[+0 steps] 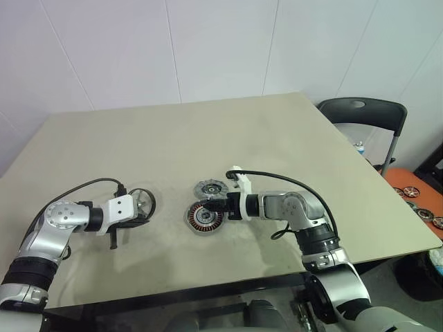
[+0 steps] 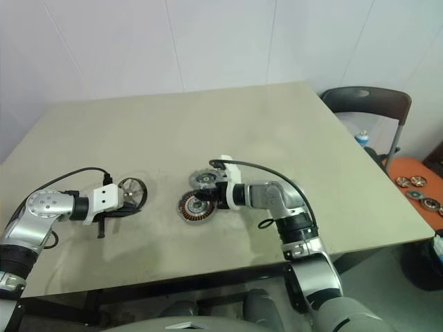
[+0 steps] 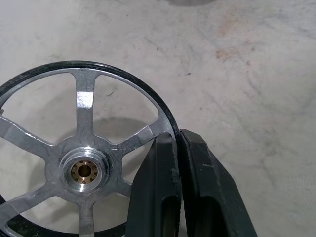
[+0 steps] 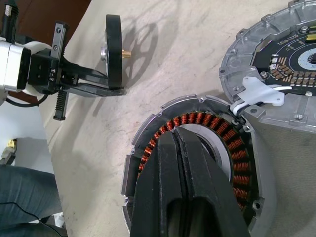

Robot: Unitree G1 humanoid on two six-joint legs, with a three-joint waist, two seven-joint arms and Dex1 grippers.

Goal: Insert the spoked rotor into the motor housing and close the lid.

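Rotor [image 3: 84,170], one in count, is standing on edge near the table's [image 1: 228,131] left front, with the left gripper [image 3: 178,148] clamping its dark rim between closed fingers. One housing [image 4: 197,163] is lying flat near the table's middle front, copper windings showing around a silver centre, nothing sitting inside it. One lid [image 4: 276,64] is lying just behind it, touching or overlapping its rim, with a white clip and wire at the join. The right gripper [image 4: 178,140] is hovering over the housing with its fingers pressed together, holding nothing; whether its tips are touching the windings is hard to tell. Its fingers are hiding part of the housing's centre. One chair [image 1: 363,114] is standing past the table's right edge, beside an orange surface [image 2: 415,180] carrying several small round parts, too small to count.
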